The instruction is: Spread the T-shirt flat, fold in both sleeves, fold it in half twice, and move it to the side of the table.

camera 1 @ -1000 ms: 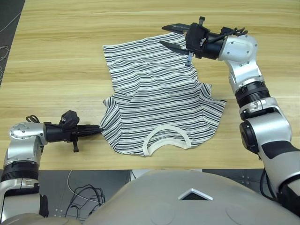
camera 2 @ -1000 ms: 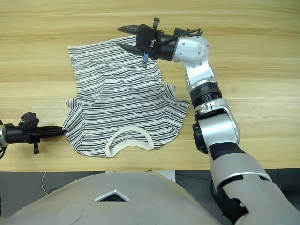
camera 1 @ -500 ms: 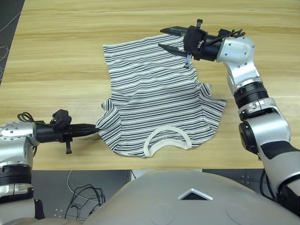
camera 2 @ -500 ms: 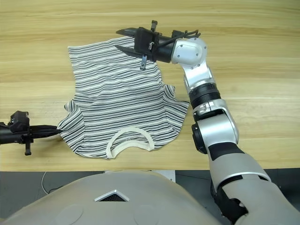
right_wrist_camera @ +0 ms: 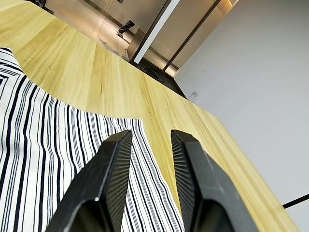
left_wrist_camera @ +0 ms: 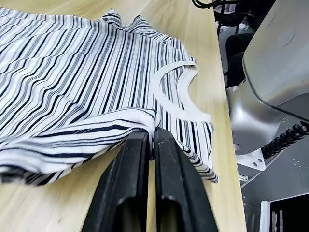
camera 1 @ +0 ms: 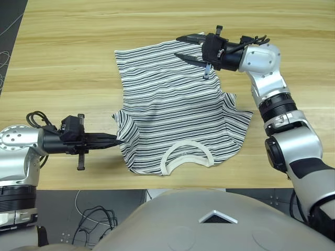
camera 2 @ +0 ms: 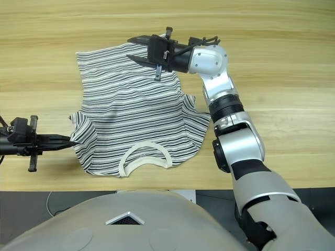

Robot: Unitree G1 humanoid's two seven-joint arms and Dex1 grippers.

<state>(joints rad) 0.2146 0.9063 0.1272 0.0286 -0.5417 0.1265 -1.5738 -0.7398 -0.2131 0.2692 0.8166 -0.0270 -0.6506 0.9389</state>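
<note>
t-shirt on table, left gripper closed

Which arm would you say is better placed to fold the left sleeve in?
Left: the left gripper is shut on the sleeve; the right gripper hangs open over the shirt, far side.

Striped T-shirt (collar nearest) lies on table.
</note>
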